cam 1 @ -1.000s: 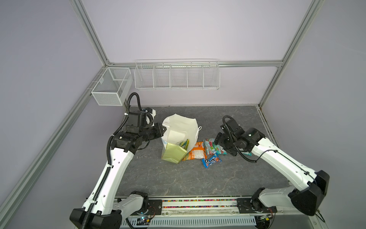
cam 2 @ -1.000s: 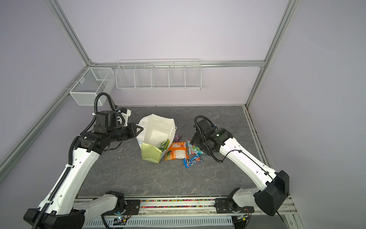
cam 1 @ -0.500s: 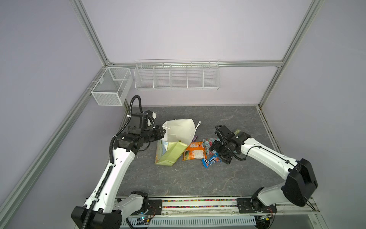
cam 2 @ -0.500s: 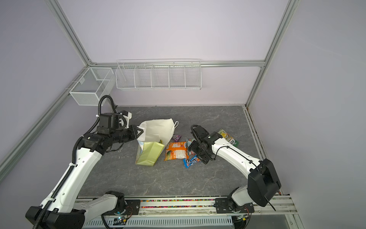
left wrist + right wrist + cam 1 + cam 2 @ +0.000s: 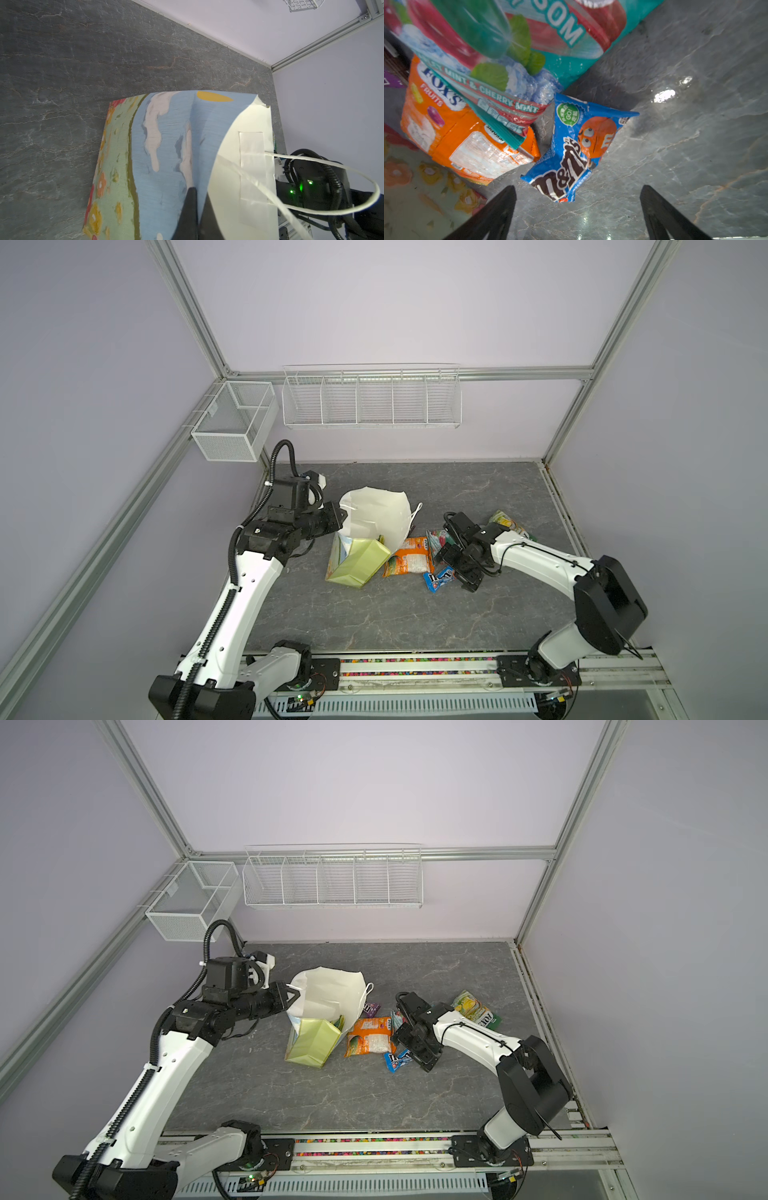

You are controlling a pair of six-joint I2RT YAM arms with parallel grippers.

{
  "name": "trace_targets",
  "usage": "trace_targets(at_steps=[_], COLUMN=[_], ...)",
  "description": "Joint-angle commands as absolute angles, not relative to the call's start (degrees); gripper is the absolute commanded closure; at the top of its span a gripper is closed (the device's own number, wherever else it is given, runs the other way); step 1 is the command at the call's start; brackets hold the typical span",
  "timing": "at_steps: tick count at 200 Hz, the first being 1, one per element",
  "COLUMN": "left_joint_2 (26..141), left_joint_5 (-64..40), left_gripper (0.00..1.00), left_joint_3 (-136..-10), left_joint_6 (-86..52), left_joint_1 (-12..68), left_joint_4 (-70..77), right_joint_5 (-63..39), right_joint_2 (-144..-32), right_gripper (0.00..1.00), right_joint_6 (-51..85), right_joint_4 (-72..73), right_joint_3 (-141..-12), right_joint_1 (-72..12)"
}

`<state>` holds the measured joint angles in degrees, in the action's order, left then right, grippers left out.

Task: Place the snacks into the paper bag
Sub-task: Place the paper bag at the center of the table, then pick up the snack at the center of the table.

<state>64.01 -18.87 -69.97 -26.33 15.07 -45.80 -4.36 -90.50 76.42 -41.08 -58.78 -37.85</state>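
Right pincer (image 5: 578, 187), spread wide, has the blue M&M's pack (image 5: 571, 149) just ahead between its tips.

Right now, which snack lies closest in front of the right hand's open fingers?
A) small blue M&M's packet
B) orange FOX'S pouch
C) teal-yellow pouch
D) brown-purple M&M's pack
A: in the right wrist view the small blue glossy M&M's packet lies flat on the grey stone-look table just ahead of the right hand, whose fingers stand wide apart, holding nothing.
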Motion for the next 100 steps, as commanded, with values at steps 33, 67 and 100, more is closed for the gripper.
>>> trace_targets(at_steps=[33,67,100], left_joint_2=[61.8,61.4,60.5], left_joint_5=[-24.4,-27.2,-30.5], left_gripper=[1.0,1.0,1.0], left_joint_3=[-67.2,-66.9,-66.0], left_joint_6=[-26.4,-26.3,-26.6], left_joint_1=[12.6,11.1,10.1], left_joint_4=[-42.1,-41.8,-39.8], right_joint_5=[-5.4,-5.7,-5.9], right_joint_2=[-93.7,-95.2,-96.0], right_gripper=[0.18,0.21,0.26], right_joint_6=[79.5,79.6,80.2], right_joint_4=[-37.7,-36.8,-34.0], right_joint_3=[-56.9,-56.7,-55.6], right_joint_1=[-37.7,-37.7,-37.8])
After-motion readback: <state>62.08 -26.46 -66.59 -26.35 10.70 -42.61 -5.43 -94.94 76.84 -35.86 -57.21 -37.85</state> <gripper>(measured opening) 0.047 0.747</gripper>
